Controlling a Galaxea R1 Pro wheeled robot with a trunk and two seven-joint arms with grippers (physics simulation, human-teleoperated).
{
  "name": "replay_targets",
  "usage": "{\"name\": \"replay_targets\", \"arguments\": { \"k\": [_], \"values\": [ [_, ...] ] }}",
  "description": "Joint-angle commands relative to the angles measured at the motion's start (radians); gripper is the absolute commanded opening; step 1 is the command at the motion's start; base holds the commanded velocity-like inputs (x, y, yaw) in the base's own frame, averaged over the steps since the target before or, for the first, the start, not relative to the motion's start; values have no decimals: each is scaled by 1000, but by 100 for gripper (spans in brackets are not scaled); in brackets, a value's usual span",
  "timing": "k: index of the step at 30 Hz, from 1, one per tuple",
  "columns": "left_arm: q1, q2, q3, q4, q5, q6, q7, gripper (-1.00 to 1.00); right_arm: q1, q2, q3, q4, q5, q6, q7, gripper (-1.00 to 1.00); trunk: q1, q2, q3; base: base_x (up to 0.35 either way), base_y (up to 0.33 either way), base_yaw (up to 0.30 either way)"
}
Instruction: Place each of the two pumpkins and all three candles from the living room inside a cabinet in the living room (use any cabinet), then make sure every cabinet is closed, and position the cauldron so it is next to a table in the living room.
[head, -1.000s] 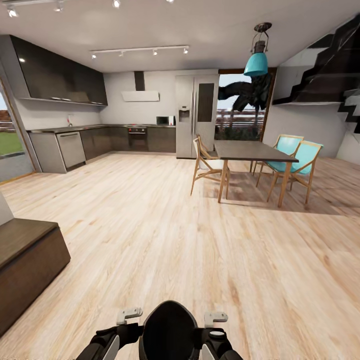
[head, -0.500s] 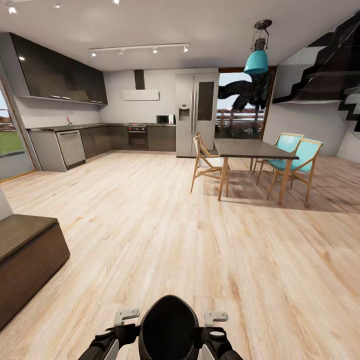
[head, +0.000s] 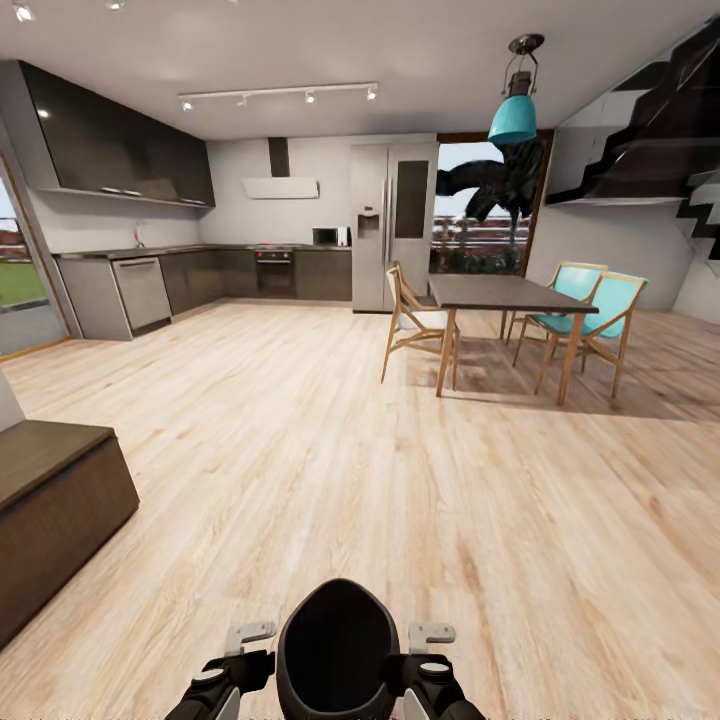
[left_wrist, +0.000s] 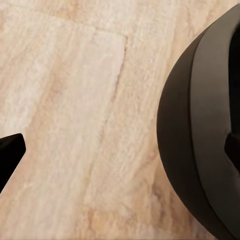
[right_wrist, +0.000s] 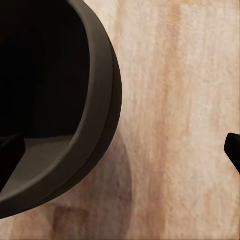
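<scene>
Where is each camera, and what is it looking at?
Head view: high on the robot, facing forward and down across the wood floor to the kitchen and dining table; both arms hold the black cauldron between them.
Left wrist view: near the left gripper, facing the floor, beside the cauldron's outer wall.
Right wrist view: near the right gripper, facing the cauldron's rim.
All three views share the cauldron and floor.

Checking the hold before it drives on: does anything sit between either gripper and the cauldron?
Nothing visible does. The cauldron sits directly between the left gripper and the right gripper. In each wrist view its dark wall passes between the wide-set jaws, with bare wood floor beyond.
</scene>
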Motion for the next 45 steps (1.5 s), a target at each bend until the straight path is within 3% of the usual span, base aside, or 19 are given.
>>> {"name": "replay_targets", "arguments": {
  "k": [1, 4, 16, 25, 32, 37, 45],
  "values": [
    [0, 1, -5, -2, 10, 5, 8, 100, -1, 0, 2, -1, -7, 3, -8, 100, 4, -8, -4, 0, 0, 0],
    [0, 1, -5, -2, 10, 5, 8, 100, -1, 0, 2, -1, -7, -1, -8, 100, 8, -15, -15, 0, 0, 0],
    [0, 0, -5, -3, 10, 3, 8, 100, -1, 0, 4, 50, -7, -91, -8, 100, 8, -15, -15, 0, 0, 0],
    [0, -3, -5, -3, 8, 1, 8, 100, -1, 0, 5, 52, -7, -104, -5, 100, 8, -15, -15, 0, 0, 0],
    [0, -4, -5, -2, 8, -27, 8, 100, -1, 0, 5, 54, -9, -109, 59, 100, 8, -15, -15, 0, 0, 0],
    [0, -5, -5, -2, 8, -36, 7, 100, -1, 0, 6, 62, -25, -142, 68, 100, 8, -15, -15, 0, 0, 0],
    [0, -6, -37, 2, 10, -36, 7, 100, -1, 0, 7, 89, -30, -151, 69, 100, 8, -15, -15, 0, 0, 0]
  ]
}}
